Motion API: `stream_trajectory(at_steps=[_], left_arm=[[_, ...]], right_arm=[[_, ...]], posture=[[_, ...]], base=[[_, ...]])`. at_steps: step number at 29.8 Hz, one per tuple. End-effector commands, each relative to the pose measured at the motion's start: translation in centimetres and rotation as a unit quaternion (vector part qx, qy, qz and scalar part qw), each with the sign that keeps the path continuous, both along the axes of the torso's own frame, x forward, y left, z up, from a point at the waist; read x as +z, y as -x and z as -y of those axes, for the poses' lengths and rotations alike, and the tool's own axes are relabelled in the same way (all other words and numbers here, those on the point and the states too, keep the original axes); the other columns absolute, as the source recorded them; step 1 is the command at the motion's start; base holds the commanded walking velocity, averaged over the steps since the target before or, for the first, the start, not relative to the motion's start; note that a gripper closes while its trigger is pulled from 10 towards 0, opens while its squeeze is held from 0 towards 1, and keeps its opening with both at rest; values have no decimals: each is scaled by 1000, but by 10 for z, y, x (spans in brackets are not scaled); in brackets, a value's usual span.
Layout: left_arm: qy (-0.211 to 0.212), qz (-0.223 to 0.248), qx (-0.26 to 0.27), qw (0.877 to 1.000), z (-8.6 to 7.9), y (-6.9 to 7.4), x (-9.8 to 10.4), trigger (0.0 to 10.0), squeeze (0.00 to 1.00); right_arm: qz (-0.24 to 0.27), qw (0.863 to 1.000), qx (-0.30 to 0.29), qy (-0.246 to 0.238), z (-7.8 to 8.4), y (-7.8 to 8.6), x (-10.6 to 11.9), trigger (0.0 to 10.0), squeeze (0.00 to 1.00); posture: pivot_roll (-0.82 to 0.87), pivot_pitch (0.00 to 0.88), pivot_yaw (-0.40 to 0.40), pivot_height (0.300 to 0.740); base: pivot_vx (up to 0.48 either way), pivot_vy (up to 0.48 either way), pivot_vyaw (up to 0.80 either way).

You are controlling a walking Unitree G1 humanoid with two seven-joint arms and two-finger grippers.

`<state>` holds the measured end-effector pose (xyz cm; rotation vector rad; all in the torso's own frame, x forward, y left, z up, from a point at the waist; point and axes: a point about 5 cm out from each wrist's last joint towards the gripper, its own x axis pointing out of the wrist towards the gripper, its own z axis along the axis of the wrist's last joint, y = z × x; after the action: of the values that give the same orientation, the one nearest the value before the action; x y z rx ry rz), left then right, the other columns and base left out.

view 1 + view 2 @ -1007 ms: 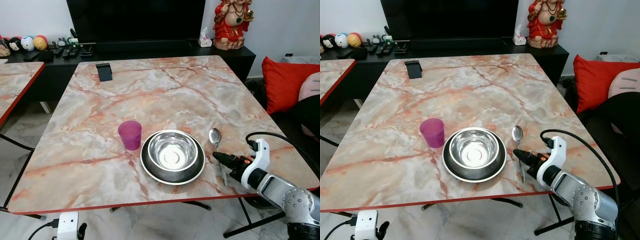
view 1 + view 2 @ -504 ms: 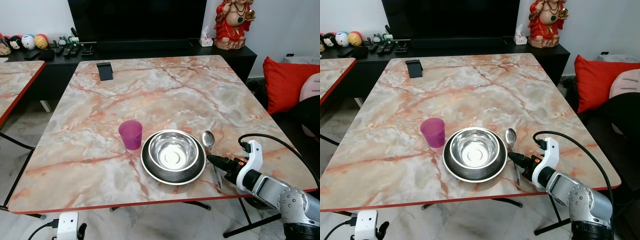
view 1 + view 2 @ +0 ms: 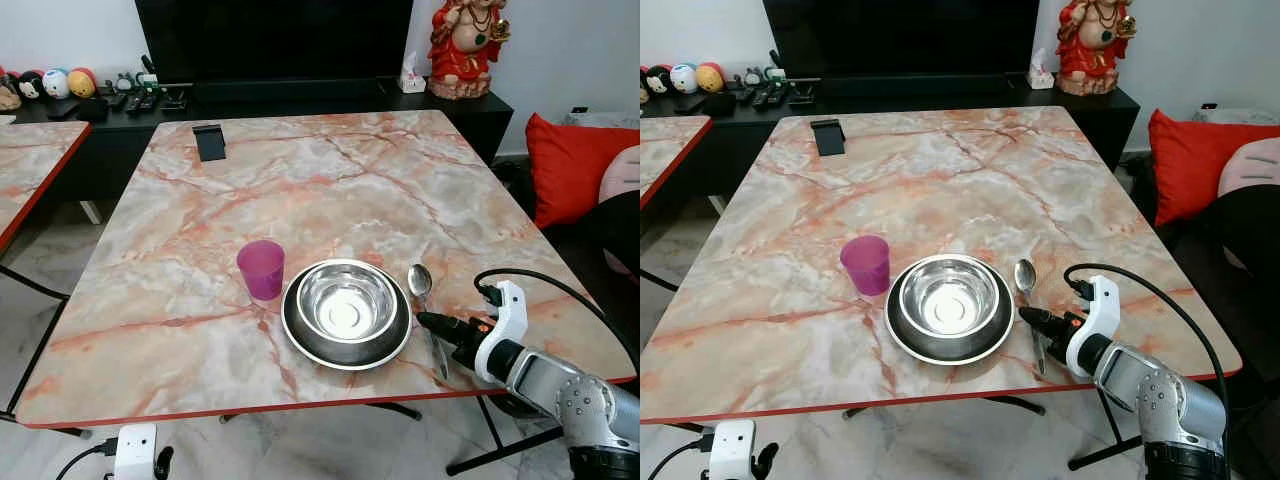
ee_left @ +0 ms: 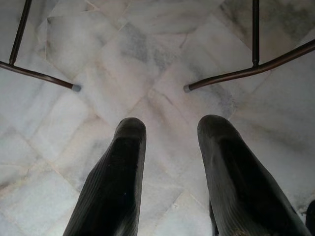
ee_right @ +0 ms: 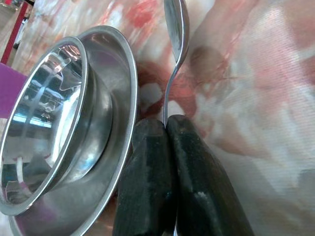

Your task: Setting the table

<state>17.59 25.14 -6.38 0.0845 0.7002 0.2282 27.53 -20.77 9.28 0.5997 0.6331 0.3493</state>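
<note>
Spoon (image 3: 424, 297) just above table (image 3: 300, 180), 3 o'clock of bowl (image 3: 345, 312). My right gripper (image 5: 166, 129) clenched on handle. Left gripper (image 4: 172, 147) idle, fingers apart. Risk: sideways nudge knocks bowl, cup (image 3: 261, 269).

**Right hand low and pinched, left hand idle**

The right hand (image 3: 1026, 317) reaches in low from the right, arm nearly level, black fingers (image 5: 152, 182) pressed together. The left hand (image 4: 170, 147) hangs downward, its fingers parted
</note>
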Motion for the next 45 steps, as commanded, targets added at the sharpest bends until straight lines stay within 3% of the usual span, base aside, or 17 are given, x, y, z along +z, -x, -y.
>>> stream_trajectory(at_steps=[1,3,4,5,6,19,20,21,22,24,25,26,27,38,45], left_arm=[[-4,-9,2,1000,-2,3,-1,10000,0],[-4,-9,3,1000,-3,2,-1,10000,0],[-5,-9,3,1000,-3,2,-1,10000,0],[-5,-9,3,1000,-3,2,-1,10000,0],[-5,-9,3,1000,-3,2,-1,10000,0],[-4,-8,1,1000,-3,1,0,10000,0],[-4,-7,1,1000,-3,1,0,10000,0],[-4,-7,1,1000,-2,0,0,10000,0],[-4,-6,1,1000,-2,0,0,10000,0],[-4,-5,0,1000,-2,-1,0,10000,0],[-4,-5,0,1000,-2,-1,1,10000,0],[-4,-5,0,1000,-2,-1,1,10000,0],[-4,-5,0,1000,-2,-2,1,10000,0],[-3,-4,1,1000,-2,-2,1,10000,0],[-3,-3,0,1000,-2,-3,1,10000,0]], right_arm=[[2,1000,-5,13,2,0,1,10000,557],[1,1000,-5,14,2,-1,1,10000,522],[1,1000,-7,16,2,-1,0,10000,255],[0,1000,-8,18,2,-2,0,10000,255],[0,1000,-8,19,2,-2,0,10000,0],[-1,999,3,46,3,-1,0,10000,0],[2,999,7,44,1,0,1,10000,27],[3,999,9,45,0,0,2,10000,278],[4,999,10,45,-1,0,2,10000,1000],[6,999,14,50,-1,0,3,10000,1000],[6,998,16,59,0,0,3,10000,647],[6,998,17,63,0,-1,2,10000,647],[6,998,18,65,0,-1,2,10000,0],[13,996,31,84,-2,-2,7,10000,0],[9,983,46,180,10,0,3,10000,0]], posture=[[-82,0,1,724],[-82,0,2,724],[-81,0,2,724],[-81,0,2,724],[-81,0,2,724],[-83,0,2,724],[-83,0,1,724],[-83,0,1,724],[-83,0,1,724],[-84,0,2,724],[-84,0,1,724],[-84,0,1,724],[-84,0,1,724],[-84,0,1,724],[-80,0,2,724]], base=[[0,0,0],[0,0,0],[0,0,0],[0,0,0],[0,0,0],[0,0,0],[0,0,0],[0,0,0],[0,0,0],[0,0,0],[0,0,0],[0,0,0],[0,0,0],[0,0,0],[0,0,0]])
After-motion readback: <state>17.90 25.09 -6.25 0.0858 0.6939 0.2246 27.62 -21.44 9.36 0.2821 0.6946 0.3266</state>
